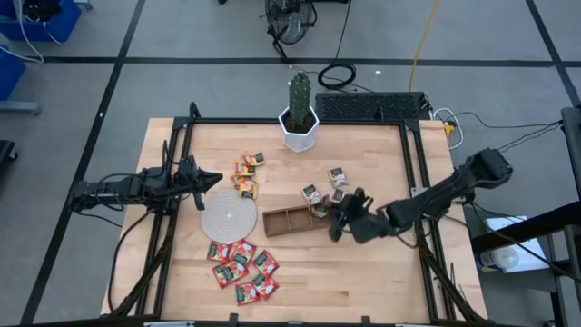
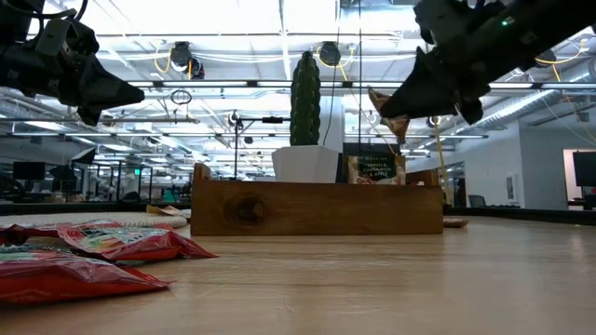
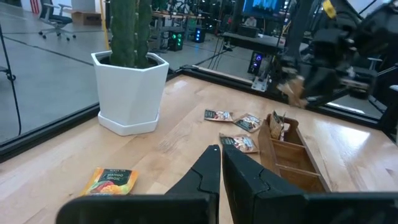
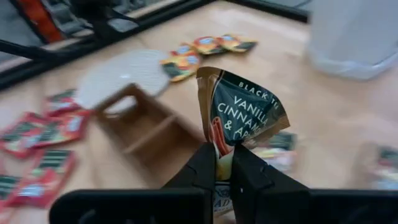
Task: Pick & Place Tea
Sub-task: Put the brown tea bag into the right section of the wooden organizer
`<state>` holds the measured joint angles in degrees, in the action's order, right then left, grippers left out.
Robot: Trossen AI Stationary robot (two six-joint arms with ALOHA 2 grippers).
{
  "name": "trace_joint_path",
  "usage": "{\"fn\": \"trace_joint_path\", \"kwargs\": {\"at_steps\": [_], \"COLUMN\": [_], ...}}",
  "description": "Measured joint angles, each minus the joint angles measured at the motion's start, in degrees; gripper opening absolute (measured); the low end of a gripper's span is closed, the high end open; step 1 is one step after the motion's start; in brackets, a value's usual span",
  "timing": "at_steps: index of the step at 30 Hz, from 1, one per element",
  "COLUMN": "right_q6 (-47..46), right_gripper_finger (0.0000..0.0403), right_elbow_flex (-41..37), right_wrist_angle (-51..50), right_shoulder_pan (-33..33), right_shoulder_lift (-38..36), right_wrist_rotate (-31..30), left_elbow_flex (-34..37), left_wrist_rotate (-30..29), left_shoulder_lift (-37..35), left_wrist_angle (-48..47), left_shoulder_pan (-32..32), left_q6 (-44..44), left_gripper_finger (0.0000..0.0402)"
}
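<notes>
Right end effector clamped on a dark-print sachet, held in the air above the right end of the tray, near the worktop middle. Another sachet stands in that end compartment. Left end effector closed, empty, above the worktop's left edge by the disc.

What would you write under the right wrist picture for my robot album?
Right gripper pinches a dark tea sachet above the brown tray.
</notes>
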<state>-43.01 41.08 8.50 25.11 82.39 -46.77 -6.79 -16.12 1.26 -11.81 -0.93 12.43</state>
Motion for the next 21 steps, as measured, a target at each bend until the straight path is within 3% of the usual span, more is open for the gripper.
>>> {"fn": "trace_joint_path", "kwargs": {"at_steps": [6,16,21], "right_q6": [-1.94,-4.8,-4.44], "right_gripper_finger": [0.0013,0.0013,0.0013], "right_elbow_flex": [0.71,3.67,3.72], "right_wrist_angle": [10.11,8.82,7.88], "right_shoulder_pan": [3.62,4.12,2.16], "right_shoulder_lift": [7.93,15.95,16.93], "right_wrist_rotate": [-3.27,-10.31,-10.33], "left_elbow_flex": [0.0,0.0,0.02], "left_wrist_rotate": [0.0,0.0,0.0], "left_shoulder_lift": [-0.02,0.0,-0.02], "left_wrist_angle": [0.05,0.05,0.02], "left_shoulder_pan": [0.0,0.0,0.0], "left_q6": [0.0,0.0,0.0], "left_gripper_finger": [0.0021,0.0021,0.0021]}}
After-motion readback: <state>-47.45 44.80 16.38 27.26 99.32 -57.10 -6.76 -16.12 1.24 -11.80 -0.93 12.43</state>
